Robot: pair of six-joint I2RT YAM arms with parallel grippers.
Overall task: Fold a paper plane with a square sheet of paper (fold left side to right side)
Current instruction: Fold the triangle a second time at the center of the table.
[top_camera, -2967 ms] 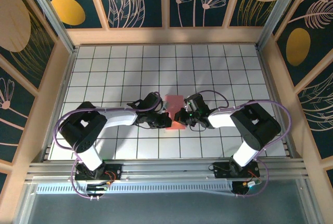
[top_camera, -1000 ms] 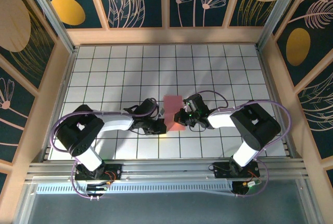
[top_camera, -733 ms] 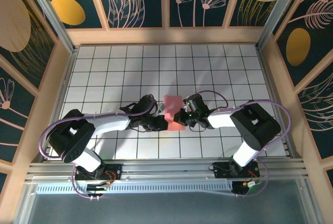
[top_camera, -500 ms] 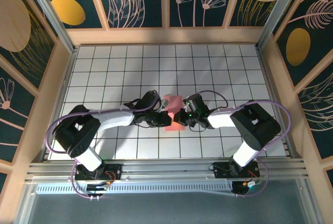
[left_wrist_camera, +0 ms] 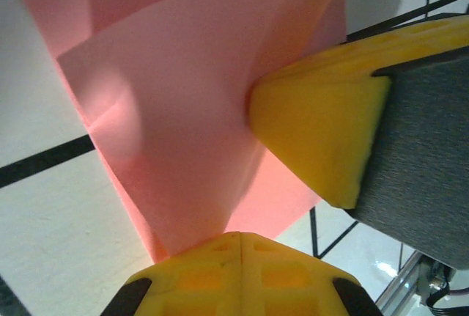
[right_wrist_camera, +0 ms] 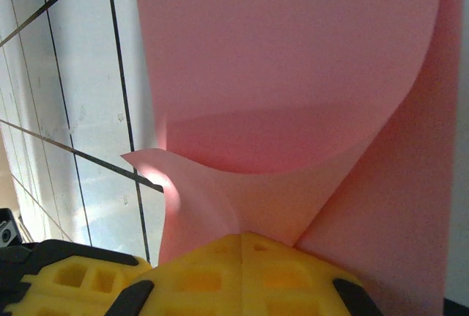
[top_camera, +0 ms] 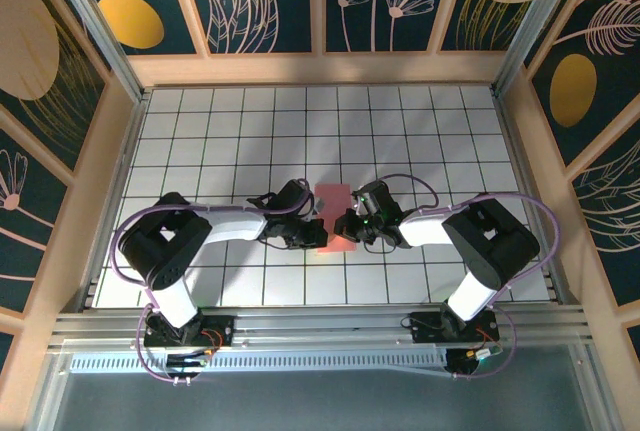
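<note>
– Pinching on both sides, as you can see: your left gripper (left_wrist_camera: pixel 240 246) has its yellow tips closed tight on the square sheet of paper (left_wrist_camera: pixel 183 111). Your right gripper (right_wrist_camera: pixel 245 246) is clamped on it too, with pink layers fanning out of each nip.

– So where does the sheet sit?

– Mid-table, between your two wrists. It is already doubled into a narrower shape, and a curled flap rises in the right wrist view. The yellow wedge pressing in from the side in the left wrist view is probably your other arm's fingertip, though it is too close to be sure.

– And the fold itself?

– I'd say carry the left edge across low and match the edges before you press. Let one pinch act as the anchor, so the thin paper neither skews nor tears. Around you is a white tiled table (top_camera: pixel 200 131) with dark grid lines and a metal rail (top_camera: pixel 320 323) at the near edge. Beyond that stand a wooden frame and dark panels (top_camera: pixel 260 1) painted with flowers.
</note>
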